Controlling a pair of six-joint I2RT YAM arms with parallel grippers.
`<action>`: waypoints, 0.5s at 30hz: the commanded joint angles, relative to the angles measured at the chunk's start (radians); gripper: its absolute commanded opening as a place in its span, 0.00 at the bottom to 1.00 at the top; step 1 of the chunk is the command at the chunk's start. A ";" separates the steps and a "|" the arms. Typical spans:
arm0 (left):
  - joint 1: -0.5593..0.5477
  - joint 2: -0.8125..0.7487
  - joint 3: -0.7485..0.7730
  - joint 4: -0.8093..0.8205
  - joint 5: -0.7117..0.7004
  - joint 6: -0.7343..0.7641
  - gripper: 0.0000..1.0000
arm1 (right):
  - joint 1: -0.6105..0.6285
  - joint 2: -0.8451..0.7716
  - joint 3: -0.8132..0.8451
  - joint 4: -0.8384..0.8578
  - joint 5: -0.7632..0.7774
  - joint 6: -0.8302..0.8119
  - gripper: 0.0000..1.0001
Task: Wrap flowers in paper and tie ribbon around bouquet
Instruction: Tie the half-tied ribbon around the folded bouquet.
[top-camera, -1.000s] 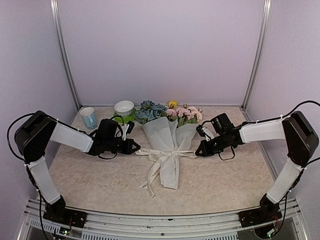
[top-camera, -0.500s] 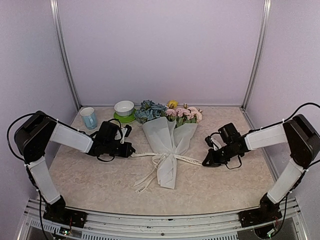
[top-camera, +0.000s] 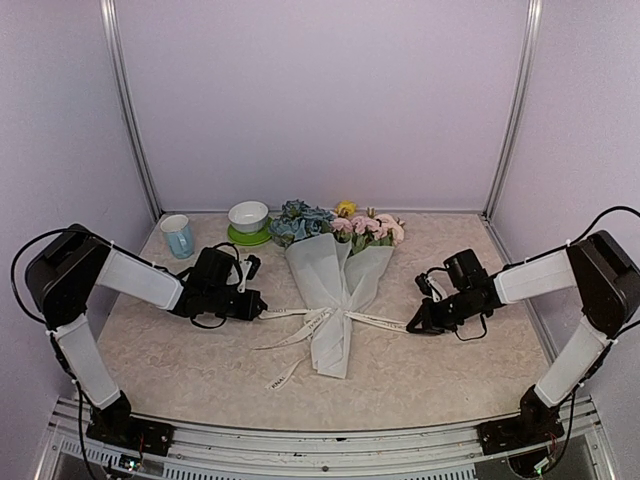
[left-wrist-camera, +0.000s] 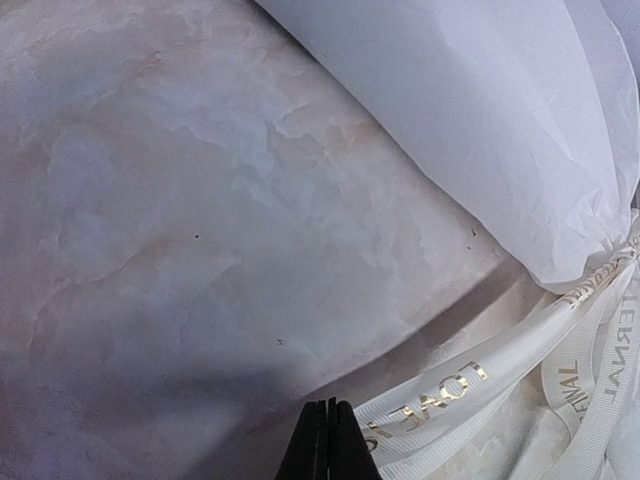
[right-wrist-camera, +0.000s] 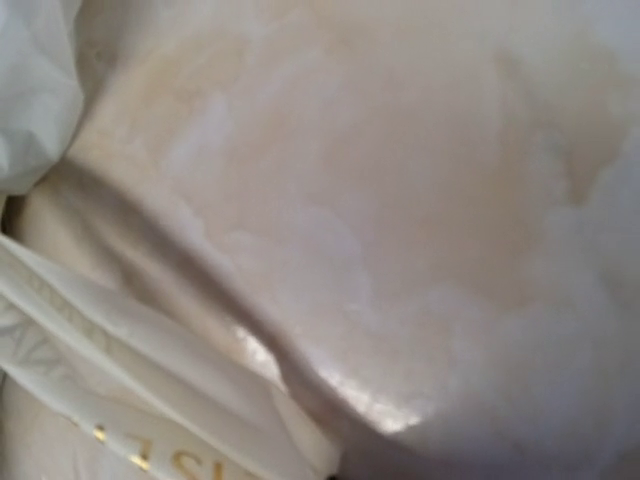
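Note:
The bouquet lies mid-table: blue, pink and yellow flowers at the far end, in a white paper cone narrowing toward me. A cream ribbon with gold lettering is wrapped round the cone's waist, and its strands run out taut to both sides. My left gripper is shut on the left strand; in the left wrist view the closed fingertips pinch the ribbon beside the paper. My right gripper is shut on the right strand. In the right wrist view the ribbon runs to the bottom edge, where the fingers are almost hidden.
A pale blue cup and a white bowl on a green saucer stand at the back left, behind my left arm. Loose ribbon tails trail toward the near edge. Metal posts and purple walls enclose the marbled table.
Both grippers have drawn apart, the right one moving right and nearer to me. The ribbon loops have been pulled out into taut strands round the cone, and the loose tails have shifted.

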 joint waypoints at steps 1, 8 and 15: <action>0.062 -0.012 -0.038 -0.098 -0.145 0.017 0.00 | -0.046 0.001 -0.043 -0.093 0.088 0.011 0.00; 0.068 -0.015 -0.048 -0.102 -0.146 0.025 0.00 | -0.052 -0.002 -0.045 -0.102 0.101 0.004 0.00; 0.070 -0.013 -0.056 -0.106 -0.127 0.027 0.00 | -0.071 0.003 -0.059 -0.093 0.088 -0.002 0.00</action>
